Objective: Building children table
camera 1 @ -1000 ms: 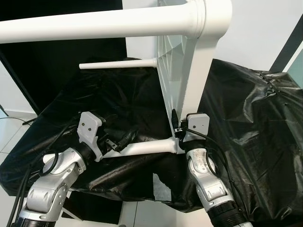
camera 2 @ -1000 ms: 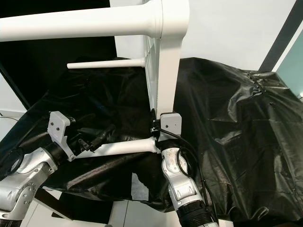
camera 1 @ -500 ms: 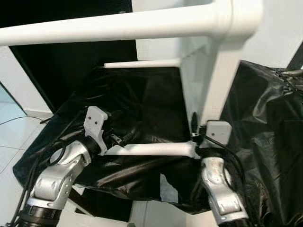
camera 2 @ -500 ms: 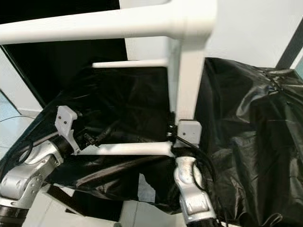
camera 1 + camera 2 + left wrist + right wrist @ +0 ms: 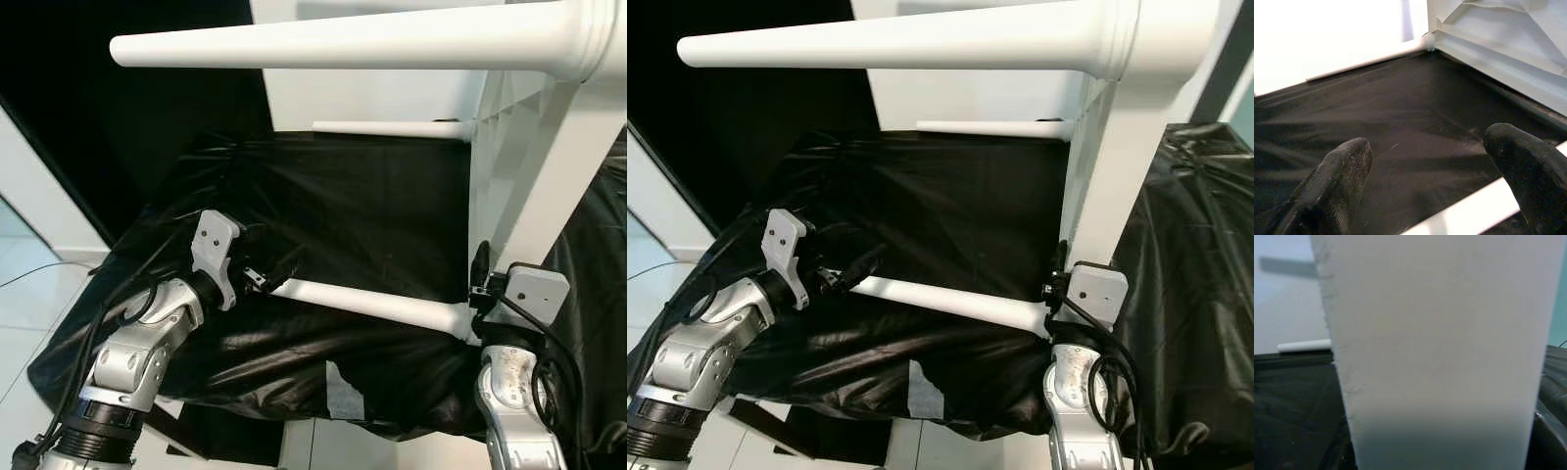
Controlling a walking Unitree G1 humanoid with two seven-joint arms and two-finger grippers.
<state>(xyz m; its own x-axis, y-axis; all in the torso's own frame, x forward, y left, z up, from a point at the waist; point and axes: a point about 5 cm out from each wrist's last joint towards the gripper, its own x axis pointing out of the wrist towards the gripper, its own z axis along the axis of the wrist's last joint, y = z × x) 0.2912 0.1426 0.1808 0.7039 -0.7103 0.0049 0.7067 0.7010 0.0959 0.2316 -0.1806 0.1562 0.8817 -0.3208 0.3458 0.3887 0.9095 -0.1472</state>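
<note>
A white children's table (image 5: pixel 544 186) stands on its edge on black plastic sheeting, with its legs pointing toward my left. One leg (image 5: pixel 343 47) crosses the top of the view and a far leg (image 5: pixel 392 128) sits behind it. The near bottom leg (image 5: pixel 372 302) lies just above the sheeting. My left gripper (image 5: pixel 263 277) is open at that leg's tip, and the leg (image 5: pixel 1464 210) runs under one of its spread fingers (image 5: pixel 1347 166). My right gripper (image 5: pixel 480 286) is shut on the tabletop's lower edge near the corner, and the white panel (image 5: pixel 1435 347) is close up in the right wrist view.
Black plastic sheeting (image 5: pixel 372 206) covers the work surface and hangs over its front edge, with a pale torn patch (image 5: pixel 338 392) low at the front. There is light floor (image 5: pixel 29 294) at the left, a dark panel (image 5: pixel 147 117) at back left, and a white wall (image 5: pixel 372 98) behind.
The white table has slid right along with the right gripper. The right gripper keeps its place on the table, but the left is now nearer the leg's tip. The near leg now slopes down toward the tabletop.
</note>
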